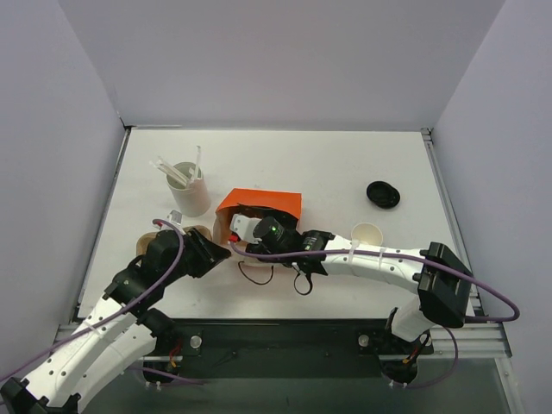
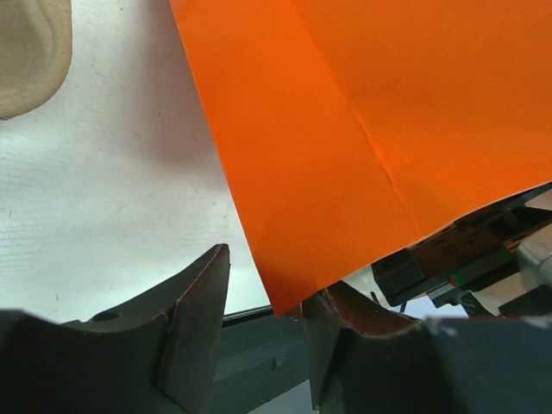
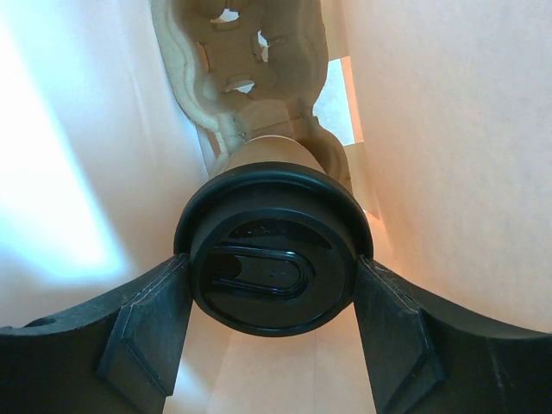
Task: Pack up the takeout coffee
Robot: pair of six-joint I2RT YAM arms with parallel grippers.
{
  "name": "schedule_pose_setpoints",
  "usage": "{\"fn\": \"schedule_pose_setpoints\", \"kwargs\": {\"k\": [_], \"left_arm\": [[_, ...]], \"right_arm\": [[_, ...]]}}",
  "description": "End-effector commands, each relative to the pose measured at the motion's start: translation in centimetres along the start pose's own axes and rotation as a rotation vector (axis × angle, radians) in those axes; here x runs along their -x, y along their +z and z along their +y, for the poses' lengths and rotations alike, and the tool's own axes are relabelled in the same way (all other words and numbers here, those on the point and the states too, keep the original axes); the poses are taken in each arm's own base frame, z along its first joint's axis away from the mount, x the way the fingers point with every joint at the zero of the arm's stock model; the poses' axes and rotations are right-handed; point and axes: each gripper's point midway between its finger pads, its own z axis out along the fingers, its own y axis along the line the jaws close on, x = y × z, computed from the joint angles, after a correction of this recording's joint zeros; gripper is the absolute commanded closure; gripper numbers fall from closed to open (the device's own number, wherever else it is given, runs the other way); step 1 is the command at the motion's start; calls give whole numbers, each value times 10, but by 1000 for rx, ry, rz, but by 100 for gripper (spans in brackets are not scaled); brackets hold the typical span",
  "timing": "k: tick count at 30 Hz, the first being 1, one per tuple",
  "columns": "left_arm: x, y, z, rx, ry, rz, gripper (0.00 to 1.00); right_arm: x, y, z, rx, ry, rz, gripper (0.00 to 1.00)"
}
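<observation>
**Q:** Which containers are on the table (image 1: 345,164), and what is in each?

**A:** An orange bag (image 1: 263,203) sits around the middle of the table with its mouth facing the near edge. The right arm reaches into that mouth. Toward the left edge, just beside the bag, a white cup (image 1: 190,190) stands upright with white stirrers in it. Toward the right edge, a tan cup without a lid (image 1: 366,233) stands upright, and its inside looks pale. A loose black lid (image 1: 383,193) lies farther back, apart from that cup.

**Q:** Where is the takeout coffee?

**A:** The takeout coffee (image 3: 274,250) is inside the bag, between the bag's paper walls. The right gripper (image 3: 272,269) clamps its black lid from both sides, with the fingers pressed against the rim. A moulded pulp tray (image 3: 250,60) shows just beyond the cup's tan body.

**Q:** What is the other gripper doing?

**A:** The left gripper (image 2: 267,289) is at the bag's left side. Its fingers are spread, and a corner of the orange paper hangs between them, close to one finger.
</observation>
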Motion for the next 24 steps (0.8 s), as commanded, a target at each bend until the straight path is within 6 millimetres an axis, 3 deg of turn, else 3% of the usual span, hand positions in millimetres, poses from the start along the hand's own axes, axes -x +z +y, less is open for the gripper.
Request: {"fn": "schedule_pose_setpoints", "kwargs": {"k": [1,6,9,13,17,24], "left_arm": [[14,-4,-22,-33,-83,-58,52],[24,-3,-38,-71,-92,-86,55],[25,0,-38,-56,-92,-91,68],[20,1,-41,-70,-86,-60,100],[20,-4,-39,-71,-60,-67,100],[17,-5,-39,-82,-30,-55,100]], "right_arm": [[9,-3,-13,-36,62,2,67],[7,-3,-11,-34,84,5,67],[6,-4,-9,-31,89,4,67],[9,-7,-5,19,66,-30,67],[19,-15,-2,90,27,-101,69],[20,-19,10,171,-2,-107,68]]}}
